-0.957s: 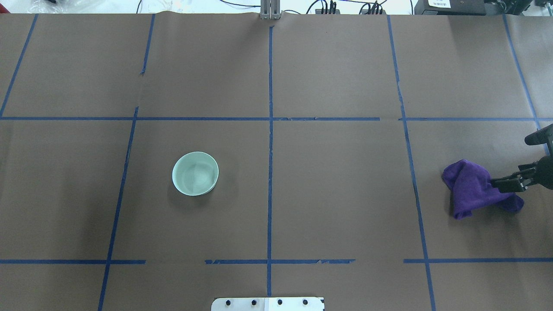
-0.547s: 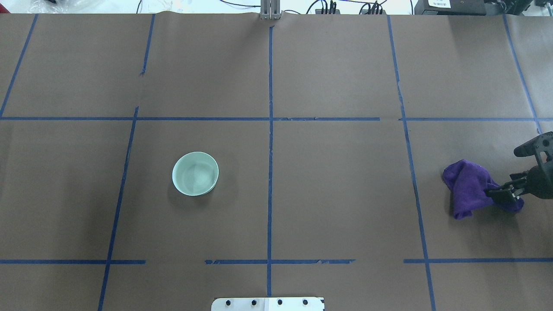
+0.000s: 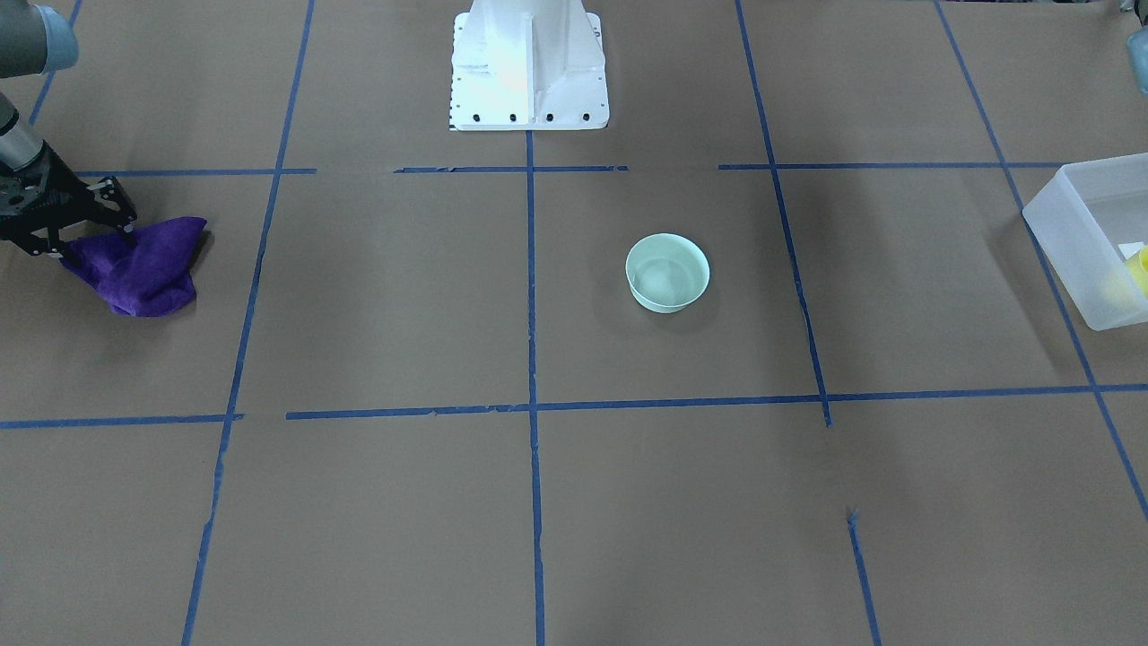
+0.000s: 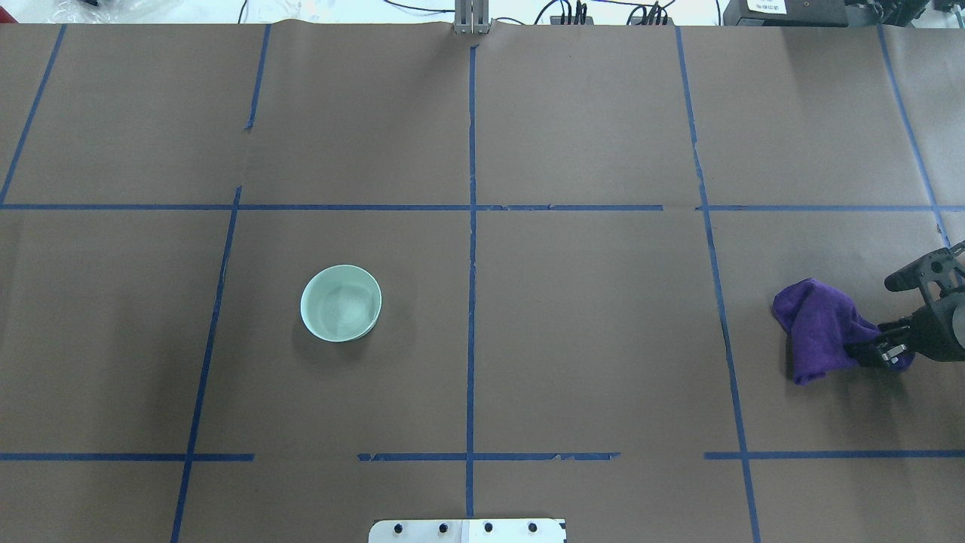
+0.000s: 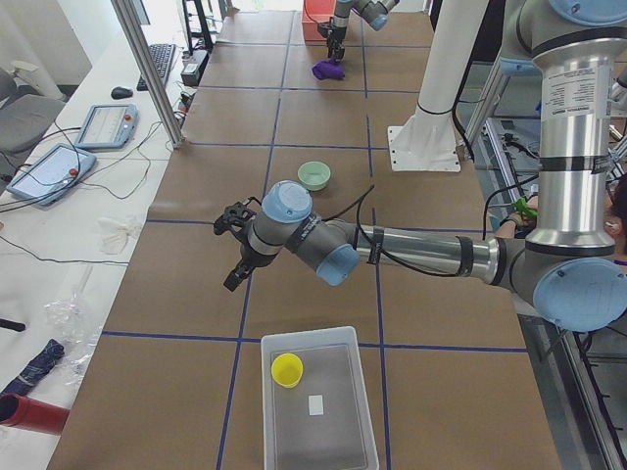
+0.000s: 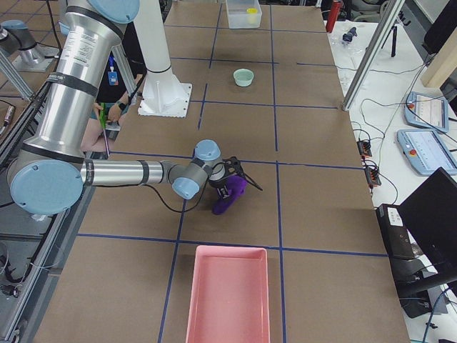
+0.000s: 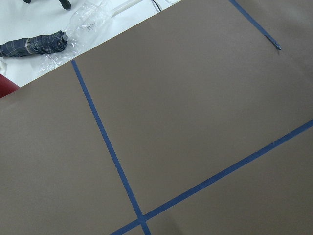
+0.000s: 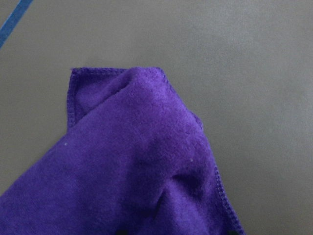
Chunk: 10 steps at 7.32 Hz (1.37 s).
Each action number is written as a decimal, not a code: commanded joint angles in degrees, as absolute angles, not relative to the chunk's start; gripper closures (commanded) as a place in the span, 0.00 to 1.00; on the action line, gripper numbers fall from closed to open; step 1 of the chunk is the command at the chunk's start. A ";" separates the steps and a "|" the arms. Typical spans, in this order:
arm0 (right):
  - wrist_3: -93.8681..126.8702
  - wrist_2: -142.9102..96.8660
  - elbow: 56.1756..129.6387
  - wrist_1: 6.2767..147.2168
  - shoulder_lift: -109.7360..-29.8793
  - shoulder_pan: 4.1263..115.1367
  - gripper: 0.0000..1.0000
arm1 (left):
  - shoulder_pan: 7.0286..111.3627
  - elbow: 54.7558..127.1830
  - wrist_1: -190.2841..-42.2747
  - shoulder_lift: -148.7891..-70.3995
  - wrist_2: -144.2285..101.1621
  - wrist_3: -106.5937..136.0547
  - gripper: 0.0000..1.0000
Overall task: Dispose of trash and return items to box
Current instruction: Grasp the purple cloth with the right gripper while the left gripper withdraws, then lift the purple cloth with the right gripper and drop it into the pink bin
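**Right gripper [image 3: 94, 242] at the cloth [image 4: 818, 332]; bowl [image 4: 341, 303] outside the box [image 5: 318, 411].**
We see the right gripper's jaws apart astride the purple cloth, their tips buried in its folds. The bowl stands near mid-table, well apart from the box, where the cup [image 5: 287, 369] sits in one corner. The left gripper [image 5: 231, 250] hangs over bare paper; its jaws are wide open.

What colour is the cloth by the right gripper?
The cloth is purple, clearest in the right wrist view.

Right claw [image 4: 871, 351] lowered further onto purple cloth [image 4: 818, 328] (tips now touching it).
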State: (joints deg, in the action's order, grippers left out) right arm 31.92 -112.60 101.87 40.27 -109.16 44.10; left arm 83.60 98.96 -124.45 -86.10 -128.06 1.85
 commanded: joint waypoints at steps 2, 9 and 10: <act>31.64 -112.94 102.56 40.43 -109.07 44.21 1.00 | 83.67 98.88 -124.45 -86.13 -128.06 1.85 0.00; 2.83 -136.48 115.99 66.17 -110.39 78.60 1.00 | 83.67 98.96 -124.45 -86.22 -128.06 1.93 0.00; -10.07 -137.97 117.76 77.23 -109.87 85.88 1.00 | 83.67 98.96 -124.54 -86.22 -128.06 2.02 0.00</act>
State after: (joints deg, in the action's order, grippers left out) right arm 4.60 -135.68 115.16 64.36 -110.22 77.05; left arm 83.67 98.97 -124.47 -86.19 -128.06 1.93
